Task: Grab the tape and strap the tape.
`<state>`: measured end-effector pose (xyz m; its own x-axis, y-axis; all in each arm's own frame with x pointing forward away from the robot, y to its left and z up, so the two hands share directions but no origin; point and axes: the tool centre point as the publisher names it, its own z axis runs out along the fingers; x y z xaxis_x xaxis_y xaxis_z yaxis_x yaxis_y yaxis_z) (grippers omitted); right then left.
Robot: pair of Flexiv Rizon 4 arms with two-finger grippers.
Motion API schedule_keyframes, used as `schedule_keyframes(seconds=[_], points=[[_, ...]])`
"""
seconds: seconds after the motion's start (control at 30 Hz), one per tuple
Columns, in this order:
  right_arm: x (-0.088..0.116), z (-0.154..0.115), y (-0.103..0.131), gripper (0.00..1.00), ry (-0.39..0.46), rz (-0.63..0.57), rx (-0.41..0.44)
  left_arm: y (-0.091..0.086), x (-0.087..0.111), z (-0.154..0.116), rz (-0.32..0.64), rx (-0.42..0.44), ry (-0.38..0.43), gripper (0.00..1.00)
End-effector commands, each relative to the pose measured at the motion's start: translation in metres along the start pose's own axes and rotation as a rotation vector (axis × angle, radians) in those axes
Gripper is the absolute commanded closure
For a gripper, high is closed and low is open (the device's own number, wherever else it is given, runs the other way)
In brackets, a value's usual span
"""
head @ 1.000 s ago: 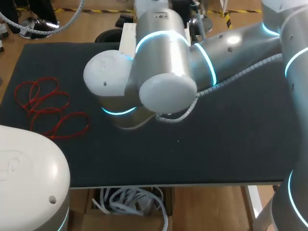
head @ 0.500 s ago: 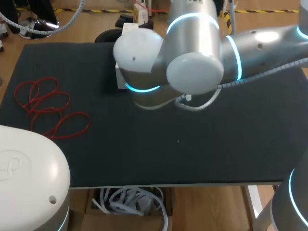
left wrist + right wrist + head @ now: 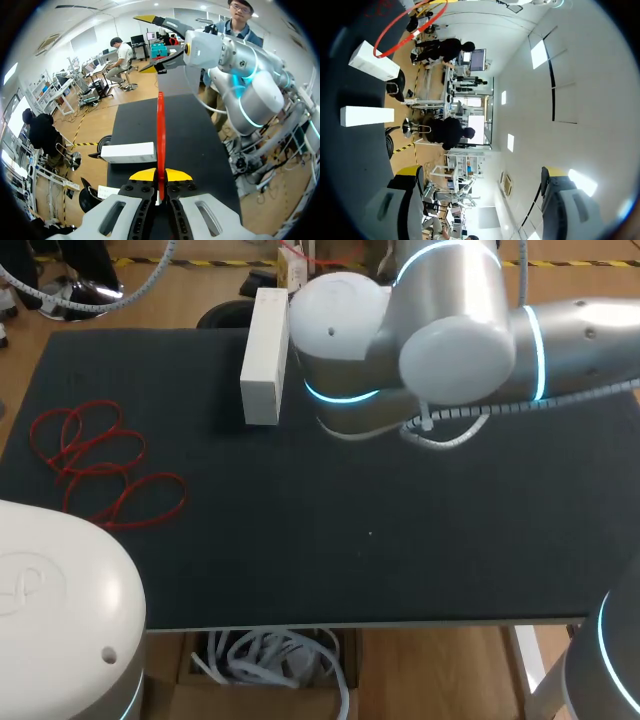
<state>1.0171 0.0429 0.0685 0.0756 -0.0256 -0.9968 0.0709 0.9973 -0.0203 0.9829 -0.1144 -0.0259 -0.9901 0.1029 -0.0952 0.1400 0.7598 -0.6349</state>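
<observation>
Dark, matte matting covers the desk as I watch the rig from a distance. Thin red tape loops lie tangled flat on its left side, well apart from a white rectangular box near the far edge. My right arm, brushed silver with glowing cyan rings and smooth rounded white caps, extends from the right, its joints just beside that box.

In the left wrist view, my left gripper is clamped together on one red tape, a thin strip seen edge-on that rises straight from between the yellow tips. Ahead of it hangs the right gripper, spread apart. The right wrist view shows its own fingers wide apart, holding nothing. Ahead of them the red tape curves as a round hoop over the desk.
</observation>
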Motion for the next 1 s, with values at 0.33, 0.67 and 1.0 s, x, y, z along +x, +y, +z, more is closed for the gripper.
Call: schedule_keyframes(seconds=[0.33,0.67,1.0], points=[[-0.003,-0.002,-0.005,0.0,0.007,-0.018,-0.009,0.077,-0.002,-0.002,-0.098,-0.091,0.056,1.0],[-0.003,-0.002,-0.005,0.0,0.007,-0.018,-0.009,0.196,0.021,-0.006,-0.389,-0.233,0.226,1.0],[-0.003,-0.002,-0.005,0.0,0.007,-0.018,-0.009,0.286,0.039,-0.018,-0.53,-0.392,0.385,1.0]])
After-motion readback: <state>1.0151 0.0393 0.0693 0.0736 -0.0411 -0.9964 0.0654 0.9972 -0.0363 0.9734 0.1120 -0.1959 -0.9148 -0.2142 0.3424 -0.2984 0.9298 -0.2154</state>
